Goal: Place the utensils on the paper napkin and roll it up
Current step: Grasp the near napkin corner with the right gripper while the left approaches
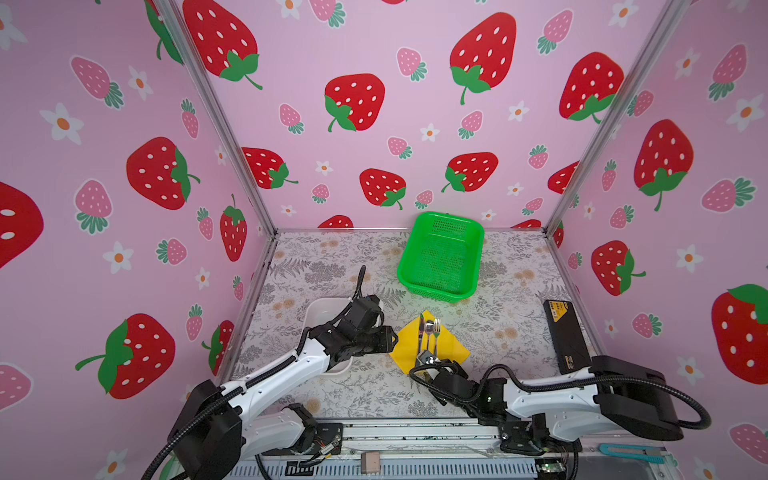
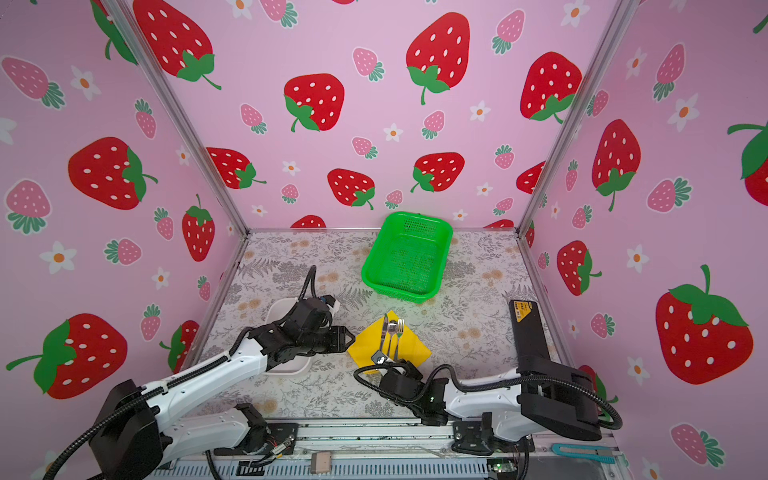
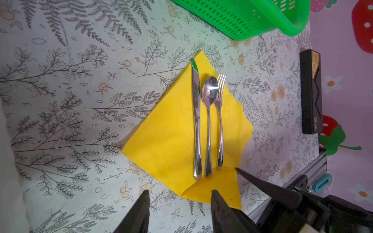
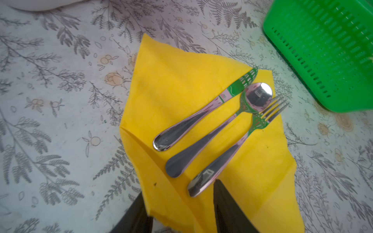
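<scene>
Nearest: right gripper at 6 o'clock corner of paper napkin, jaws apart, gripping nothing; creased corner lies between fingers. Napkin mid-table, diamond-wise. utensils on it side by side, heads toward 12 o'clock. left gripper at napkin's 9 o'clock, jaws partly spread, empty. green basket at 12 o'clock.

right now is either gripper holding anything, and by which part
Nothing is held. The right gripper stands open astride the paper napkin's folded corner, not pinching it; the left gripper is open and empty. The utensils lie loose on it.
</scene>
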### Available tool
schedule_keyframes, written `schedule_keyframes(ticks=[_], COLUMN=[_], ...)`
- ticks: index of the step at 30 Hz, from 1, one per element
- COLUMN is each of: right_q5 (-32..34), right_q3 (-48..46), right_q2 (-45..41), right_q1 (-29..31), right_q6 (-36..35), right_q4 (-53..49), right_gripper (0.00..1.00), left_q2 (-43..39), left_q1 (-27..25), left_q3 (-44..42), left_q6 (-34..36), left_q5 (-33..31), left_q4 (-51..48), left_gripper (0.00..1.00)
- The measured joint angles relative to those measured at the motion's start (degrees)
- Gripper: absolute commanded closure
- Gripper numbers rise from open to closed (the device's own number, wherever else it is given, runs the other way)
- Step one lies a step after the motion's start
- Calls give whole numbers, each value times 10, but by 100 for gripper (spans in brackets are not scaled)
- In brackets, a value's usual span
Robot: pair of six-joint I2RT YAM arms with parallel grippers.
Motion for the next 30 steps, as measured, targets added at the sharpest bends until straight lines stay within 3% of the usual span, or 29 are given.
schedule_keyframes(ticks=[2, 8, 15, 24, 30], right_q5=[-4, -30, -54, -70, -75], right_q3=[0, 0, -2, -9, -10], right_q2=[-1, -1, -8, -23, -32], right_q1=[-18, -54, -75, -86, -90], right_q6=[11, 35, 79, 135, 149], right_q4=[0, 0, -1, -21, -27], right_gripper=[44, 43, 43, 46, 48], left_q2=[9, 22, 35, 122, 187], left_q1=[-3, -13, -39, -86, -108], left_q3=[7, 18, 18, 36, 72], left_q6=[7, 21, 33, 34, 28], left_q5=[7, 22, 61, 122, 130], left_q4=[0, -1, 2, 24, 40], left_gripper=[50, 51, 63, 73, 78])
